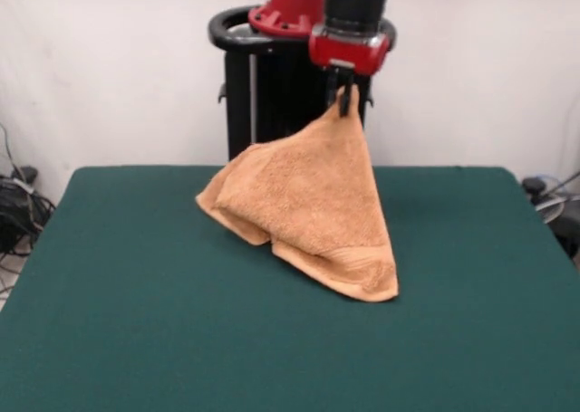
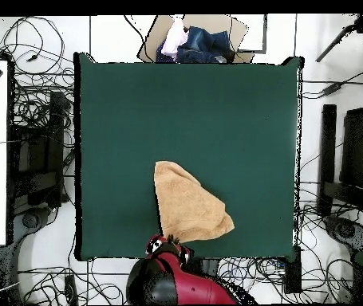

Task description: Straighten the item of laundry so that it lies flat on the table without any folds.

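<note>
On the left of the front view the green desk (image 1: 118,285) is bare, and the first cloth met is the towel's (image 1: 308,204) low rounded corner, resting on the felt with a fold tucked under it. From there the towel climbs in a tent shape to its top corner, which is pinched in the gripper (image 1: 345,102), clenched on that one point. Further right and nearer the camera, the opposite corner with its woven border band touches the desk.

The overhead view puts the towel (image 2: 188,207) near the desk (image 2: 120,119) edge closest to the robot's base, its peak under the gripper (image 2: 168,241).

Risks, as I judge them: the hold is on a small bit of cloth, so a quick pull could slip it free and drop the towel in a heap. Letting go straight down would likely stack the layers into new folds. Dragging toward the base could carry the cloth over the near desk edge, since it already lies close to it.

The arm comes down roughly vertically, red wrist above the black fingers, gripper pointing at the desk and held well above it
</note>
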Motion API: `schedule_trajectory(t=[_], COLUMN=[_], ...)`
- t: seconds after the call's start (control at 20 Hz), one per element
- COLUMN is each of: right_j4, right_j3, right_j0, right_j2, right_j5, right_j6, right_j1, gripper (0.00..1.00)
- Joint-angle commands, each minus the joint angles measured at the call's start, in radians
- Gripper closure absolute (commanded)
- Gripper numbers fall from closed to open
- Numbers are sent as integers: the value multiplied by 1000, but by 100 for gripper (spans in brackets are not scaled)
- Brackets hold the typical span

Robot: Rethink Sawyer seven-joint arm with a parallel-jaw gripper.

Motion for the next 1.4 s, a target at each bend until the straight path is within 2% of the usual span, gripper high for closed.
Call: schedule_trajectory(t=[0.05, 0.3, 0.45, 0.6, 0.95, 1.4], right_j4=[116, 121, 57, -7, -136, -262], right_j3=[61, 61, -2, -59, -157, -334], right_j0=[47, 41, 44, 2, -148, -216], right_j2=[84, 47, -29, -47, 37, 92], right_j5=[269, 378, 385, 328, 153, 71], right_j6=[222, 155, 108, 69, 11, 4], right_j1=[-250, -347, -345, -292, -139, 5], gripper=[100, 100, 100, 100, 100, 100])
